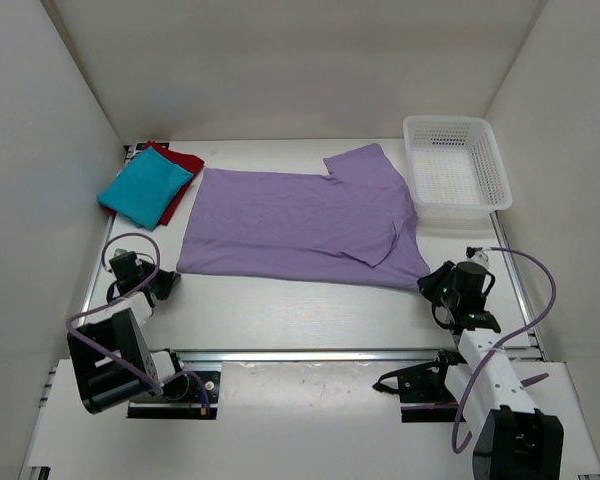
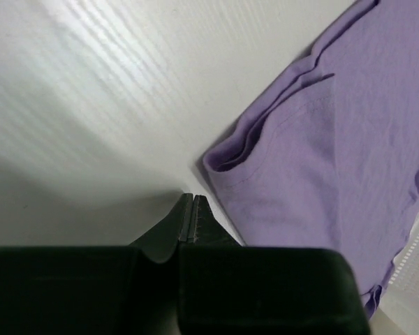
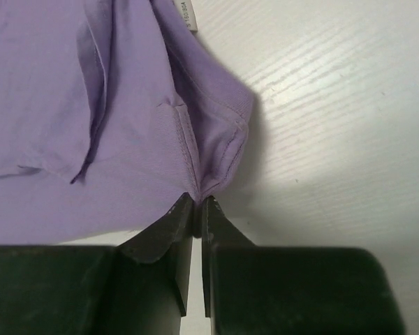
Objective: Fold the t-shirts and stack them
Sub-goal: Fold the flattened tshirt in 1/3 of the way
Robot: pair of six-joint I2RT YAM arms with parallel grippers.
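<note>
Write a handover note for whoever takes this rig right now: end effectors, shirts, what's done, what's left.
The left end effector is shut on nothing, just short of the near left corner of the purple shirt.
The right end effector is closed on the purple shirt's near right corner and appears to pinch it.
Shirts: the teal shirt lies folded on top of the folded red shirt at the far left. The purple shirt is spread out in the middle.
Done: red and teal folded and stacked.
Left: get a grip on the left corner, fold the purple shirt and add it to the stack.

Black left gripper (image 2: 193, 201) (matte), purple cables (image 1: 520, 253)
</note>
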